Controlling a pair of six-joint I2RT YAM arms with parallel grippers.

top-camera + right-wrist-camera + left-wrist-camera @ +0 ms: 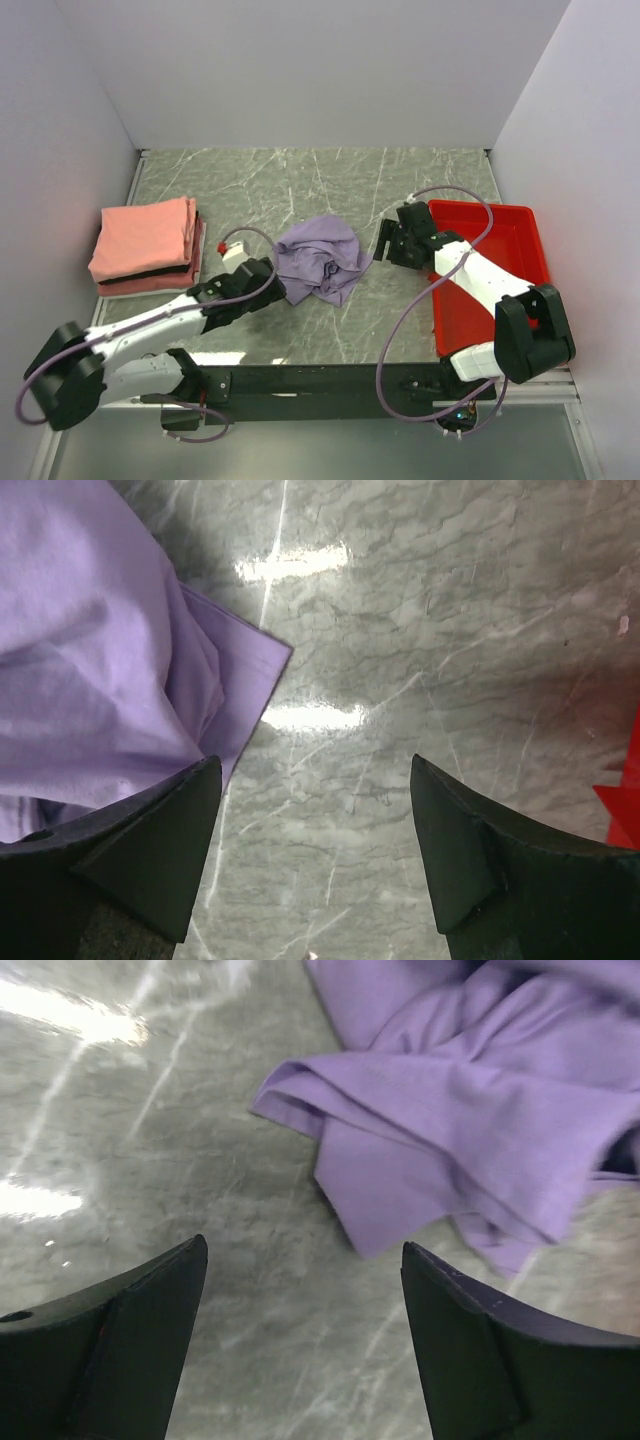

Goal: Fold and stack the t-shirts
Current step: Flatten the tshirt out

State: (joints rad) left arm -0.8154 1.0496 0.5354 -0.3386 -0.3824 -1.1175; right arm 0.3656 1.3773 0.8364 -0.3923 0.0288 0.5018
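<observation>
1. At the far left of the grey marble-patterned table sits a stack of folded cotton t-shirts, salmon-pink on top with a darker red edge showing beneath. This part of the job looks done.
2. The left gripper hangs low at the left edge of the loose shirt. In the left wrist view its jaws stand wide apart with only bare table between them; it holds nothing.
3. The pale lavender-purple short-sleeved cotton t-shirt lies crumpled in a heap at the middle of the table, well apart from the stack. It is not yet spread, folded or stacked, so this is the work left.
4. The right gripper sits just beside the heap's right edge. Its jaws are also spread wide and empty, with a purple corner next to one finger.
5. The red plastic tray rests at the far right, with no shirt visible in it.
</observation>
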